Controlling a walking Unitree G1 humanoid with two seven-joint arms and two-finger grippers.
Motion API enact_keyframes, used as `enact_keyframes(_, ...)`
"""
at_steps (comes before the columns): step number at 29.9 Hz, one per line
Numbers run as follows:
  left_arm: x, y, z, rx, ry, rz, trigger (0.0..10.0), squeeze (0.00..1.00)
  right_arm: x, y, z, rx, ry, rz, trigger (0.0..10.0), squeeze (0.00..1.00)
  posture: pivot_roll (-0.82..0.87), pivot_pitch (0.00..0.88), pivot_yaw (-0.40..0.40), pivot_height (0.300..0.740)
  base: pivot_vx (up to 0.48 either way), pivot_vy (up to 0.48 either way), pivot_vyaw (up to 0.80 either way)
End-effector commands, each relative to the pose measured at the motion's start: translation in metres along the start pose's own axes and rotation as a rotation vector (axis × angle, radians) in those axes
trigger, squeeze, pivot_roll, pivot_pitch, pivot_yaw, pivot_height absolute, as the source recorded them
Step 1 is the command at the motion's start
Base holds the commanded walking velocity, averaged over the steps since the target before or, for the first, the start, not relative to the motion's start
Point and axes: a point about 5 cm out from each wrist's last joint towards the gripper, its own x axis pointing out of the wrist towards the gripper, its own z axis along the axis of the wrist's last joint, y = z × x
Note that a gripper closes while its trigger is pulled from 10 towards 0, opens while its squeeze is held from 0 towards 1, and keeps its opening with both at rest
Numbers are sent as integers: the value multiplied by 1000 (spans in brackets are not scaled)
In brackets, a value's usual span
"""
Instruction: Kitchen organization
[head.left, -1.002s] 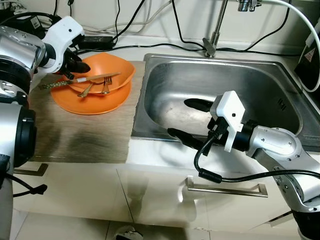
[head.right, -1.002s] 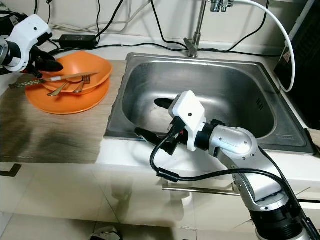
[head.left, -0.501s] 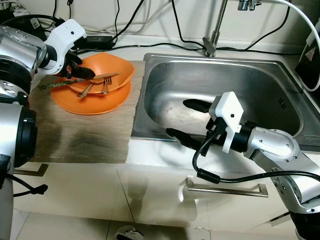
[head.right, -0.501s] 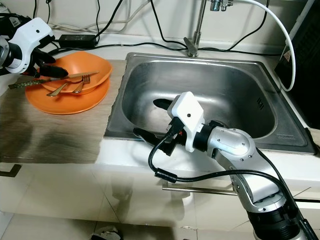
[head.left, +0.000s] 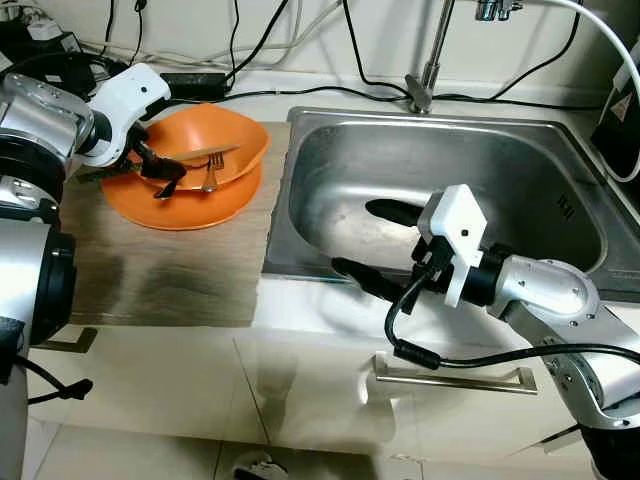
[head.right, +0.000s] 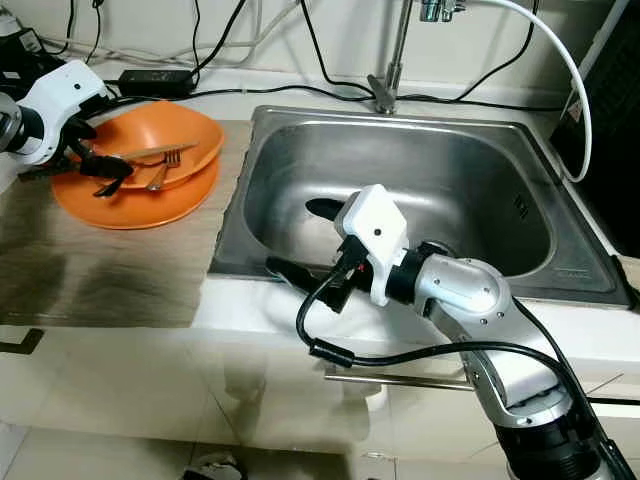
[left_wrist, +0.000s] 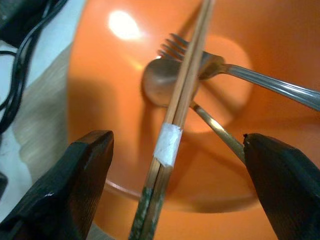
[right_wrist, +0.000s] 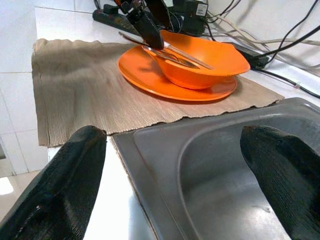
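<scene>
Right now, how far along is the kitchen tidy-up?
Done: nothing visibly put away; the sink holds no dishes. In hand: the left end effector is open astride the chopsticks in the orange bowl. Left: the fork, spoon, bowl and plate. The right end effector is open over the sink edge.

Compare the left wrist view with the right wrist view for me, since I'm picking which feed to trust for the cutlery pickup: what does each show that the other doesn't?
Left wrist view alone: a close look into the orange plastic bowl, with the silver metal spoon and the white band on the pair of wooden chopsticks between the left gripper jaws, which stand open.

Right wrist view alone: the stainless steel sink, the beige woven mat, the flat orange plate and the open right gripper.

Both: bowl, chopsticks and silver metal fork.
</scene>
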Motion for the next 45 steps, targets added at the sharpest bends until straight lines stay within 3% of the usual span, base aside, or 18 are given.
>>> enact_keyframes(1, 2, 0, -9, -5, 40, 5, 10000, 1000, 0, 2, 2, -9, 4, 8, 10000, 0, 54, 30, 62, 740, 0, 0, 0)
enact_keyframes(7, 6, -2, -14, -7, 57, 17, 10000, 1000, -1, 1, 2, -11, 5, 5, 10000, 0, 52, 31, 62, 740, 0, 0, 0)
enact_keyframes(8, 7, -3, -14, -9, 53, 19, 10000, 859, -1, 1, 2, -12, 6, 4, 10000, 0, 51, 33, 63, 740, 0, 0, 0)
enact_keyframes(10, 7, -3, -13, -12, 49, 19, 10000, 859, -1, 1, 2, -12, 6, 4, 10000, 0, 51, 33, 63, 740, 0, 0, 0)
enact_keyframes(11, 8, -4, -13, -8, 45, 17, 10000, 486, -1, 1, 2, -12, 7, 4, 10000, 0, 51, 32, 63, 740, 0, 0, 0)
enact_keyframes(12, 9, -4, -12, -2, 43, 14, 10000, 349, -2, 1, 1, -12, 9, 5, 10000, 0, 51, 34, 63, 740, 0, 0, 0)
enact_keyframes(13, 9, -4, -12, -2, 43, 14, 10000, 349, -2, 1, 1, -12, 9, 5, 10000, 0, 51, 34, 63, 740, 0, 0, 0)
enact_keyframes(15, 9, -5, -12, 1, 44, 15, 9922, 0, -2, 1, 1, -12, 10, 4, 10000, 0, 50, 34, 63, 740, 0, 0, 0)
enact_keyframes(16, 9, -5, -12, 1, 44, 15, 9922, 0, -2, 1, 1, -12, 10, 4, 10000, 0, 50, 34, 63, 740, 0, 0, 0)
enact_keyframes(17, 10, -5, -12, 1, 42, 17, 5804, 0, -2, 1, 1, -14, 11, 3, 10000, 0, 49, 34, 63, 740, 0, 0, 0)
enact_keyframes(18, 10, -5, -12, 1, 41, 18, 4784, 0, -2, 1, 1, -14, 12, 2, 10000, 0, 48, 34, 63, 740, 0, 0, 0)
enact_keyframes(19, 10, -5, -12, 1, 41, 18, 4784, 0, -2, 1, 1, -14, 12, 2, 10000, 0, 48, 34, 63, 740, 0, 0, 0)
enact_keyframes(20, 11, -6, -11, 0, 36, 24, 1843, 0, -2, 0, 1, -15, 12, 1, 10000, 0, 48, 35, 64, 740, 0, 0, 0)
enact_keyframes(22, 11, -6, -9, -2, 29, 26, 0, 0, -2, 0, 1, -17, 11, -1, 10000, 0, 49, 36, 64, 740, 0, 0, 0)
enact_keyframes(45, 11, -7, 1, -30, -23, 20, 0, 0, 0, -7, 2, -36, 6, -18, 10000, 0, 59, 27, 64, 740, 0, 0, 0)
